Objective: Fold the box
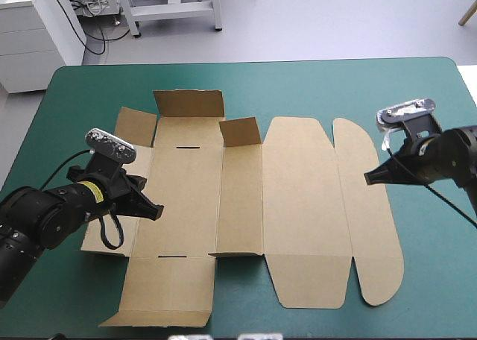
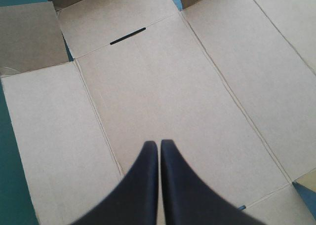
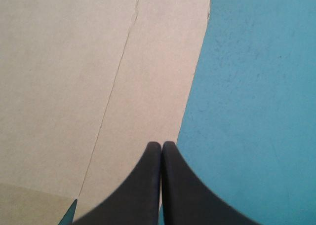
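Note:
The brown box [image 1: 298, 206] lies as a cut sheet spread over the middle of the teal-green table, with three small flaps near its far edge standing up a little. My left gripper [image 1: 155, 210] is shut and hovers over the sheet's left panels [image 2: 163, 101], its black fingers [image 2: 148, 170] meeting in a point [image 2: 159, 143] with nothing between them. My right gripper [image 1: 368, 178] is shut too, its tip [image 3: 161, 145] over the rounded right-hand lid flap [image 3: 148, 87], just inside that flap's outer edge.
Two narrow slots [image 1: 188, 146] are cut in the sheet's left panel, one near the far side and one near the front. Bare teal-green cover [image 1: 440, 280] lies to the right of the box and along the far edge.

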Controlling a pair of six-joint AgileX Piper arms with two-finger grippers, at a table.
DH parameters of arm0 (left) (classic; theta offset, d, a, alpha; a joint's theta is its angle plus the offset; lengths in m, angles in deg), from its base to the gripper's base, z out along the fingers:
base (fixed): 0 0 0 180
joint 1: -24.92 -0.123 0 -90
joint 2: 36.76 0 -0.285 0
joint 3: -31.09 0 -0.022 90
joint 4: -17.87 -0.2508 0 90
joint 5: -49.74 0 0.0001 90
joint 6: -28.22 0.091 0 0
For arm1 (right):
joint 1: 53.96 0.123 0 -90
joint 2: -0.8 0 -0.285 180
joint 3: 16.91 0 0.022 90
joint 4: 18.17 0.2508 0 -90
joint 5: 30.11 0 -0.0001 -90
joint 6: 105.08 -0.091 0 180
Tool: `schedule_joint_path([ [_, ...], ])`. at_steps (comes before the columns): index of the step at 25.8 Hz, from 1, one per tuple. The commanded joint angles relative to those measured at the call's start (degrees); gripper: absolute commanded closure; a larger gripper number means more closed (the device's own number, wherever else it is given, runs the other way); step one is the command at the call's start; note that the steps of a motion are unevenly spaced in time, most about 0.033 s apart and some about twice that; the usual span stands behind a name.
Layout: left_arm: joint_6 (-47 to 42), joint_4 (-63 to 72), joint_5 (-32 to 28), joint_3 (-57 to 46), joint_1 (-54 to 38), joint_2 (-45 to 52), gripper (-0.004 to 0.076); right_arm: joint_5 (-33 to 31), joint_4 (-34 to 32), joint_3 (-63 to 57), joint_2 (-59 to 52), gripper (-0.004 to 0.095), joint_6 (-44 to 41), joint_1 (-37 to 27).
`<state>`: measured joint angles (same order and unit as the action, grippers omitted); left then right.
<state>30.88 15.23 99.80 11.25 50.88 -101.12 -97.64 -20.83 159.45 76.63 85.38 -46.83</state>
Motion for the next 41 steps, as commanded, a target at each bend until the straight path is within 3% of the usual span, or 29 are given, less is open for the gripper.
schedule_joint_path([
  [1,-0.4,0.9,-3.2,2.0,0.2,0.6,0.0731,3.0,0.2,-2.6,-5.9,0.0929,-0.4,-0.4],
  [11,-0.4,3.1,-3.9,2.3,0.2,-0.5,0.0731,2.9,0.2,-14.4,-18.8,0.0929,-0.6,-0.4],
  [18,0.5,6.7,2.2,6.8,0.2,-7.0,0.0731,6.1,0.2,-21.9,-25.2,0.0929,-5.6,-0.4],
  [24,8.3,13.2,8.6,13.7,-3.3,-13.9,0.0708,5.7,-0.2,-24.4,-27.9,0.0929,-5.6,-0.4],
  [31,26.9,39.6,23.0,20.9,-21.7,-20.3,0.0708,5.9,-0.3,-24.4,-28.3,0.0929,-5.6,-0.4],
  [41,28.2,43.1,23.1,21.4,-54.2,-20.4,0.0708,8.8,-2.5,-24.4,-28.3,0.0929,-5.2,-0.4],
])
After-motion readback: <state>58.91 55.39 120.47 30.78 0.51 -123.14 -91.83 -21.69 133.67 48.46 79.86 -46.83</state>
